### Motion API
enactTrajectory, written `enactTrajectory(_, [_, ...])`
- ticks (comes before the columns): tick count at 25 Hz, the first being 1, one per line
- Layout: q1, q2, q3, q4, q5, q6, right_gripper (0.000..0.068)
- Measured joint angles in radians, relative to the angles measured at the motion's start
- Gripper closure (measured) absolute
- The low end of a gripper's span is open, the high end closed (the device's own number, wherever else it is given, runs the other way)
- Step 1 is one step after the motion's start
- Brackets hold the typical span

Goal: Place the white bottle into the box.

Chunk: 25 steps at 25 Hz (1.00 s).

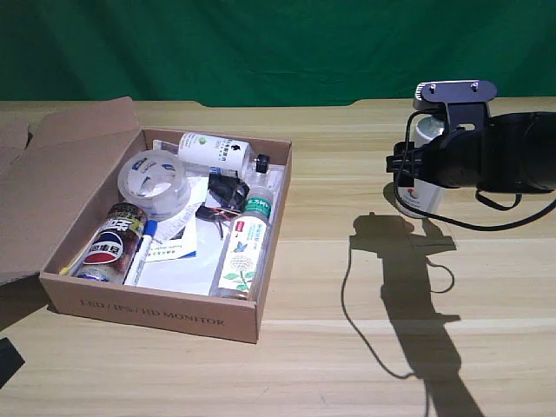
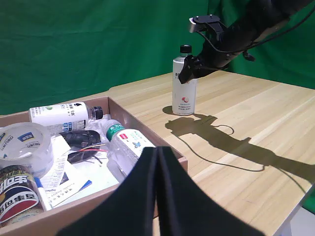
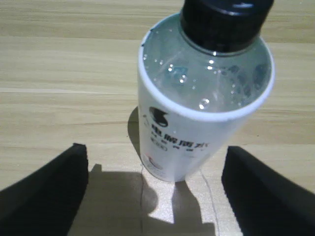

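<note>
The white bottle (image 1: pixel 423 193) stands upright on the wooden table at the exterior view's right, its black cap (image 3: pixel 224 22) on top and dark print and a red mark on its side. My right gripper (image 1: pixel 407 162) is at the bottle's upper body and open. Its black fingers (image 3: pixel 44 196) stand wide on either side of the bottle (image 3: pixel 197 128) without touching it. The box (image 1: pixel 271 248), brown cardboard with its flap (image 1: pixel 61 174) folded out, lies at the exterior view's left, well apart from the bottle (image 2: pixel 184 91) and gripper (image 2: pixel 190 69).
In the box lie a tape roll (image 1: pixel 154 182), a Pepsi can (image 1: pixel 109 243), a clear bottle with a green flowered label (image 1: pixel 243 252), a white bottle with a leaf mark (image 1: pixel 213 152) and papers. The parked left gripper (image 2: pixel 157 196) hangs clear of the box. A black cable (image 1: pixel 504 217) trails from my arm.
</note>
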Motion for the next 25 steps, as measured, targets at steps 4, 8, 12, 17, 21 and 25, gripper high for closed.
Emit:
enactTrajectory(4, [0.000,0.034,-0.016,0.000,-0.017,0.003,0.0020])
enactTrajectory(8, [0.000,0.066,-0.041,0.001,-0.029,0.008,0.0025])
enactTrajectory(12, [-0.001,0.105,-0.086,0.001,-0.053,0.027,0.0030])
enactTrajectory(17, [-0.030,0.141,-0.126,0.002,-0.053,0.030,0.0032])
enactTrajectory(21, [-0.068,0.157,-0.135,-0.001,-0.046,0.037,0.0034])
enactTrajectory(25, [-0.111,0.189,-0.147,-0.003,-0.010,0.040,0.0041])
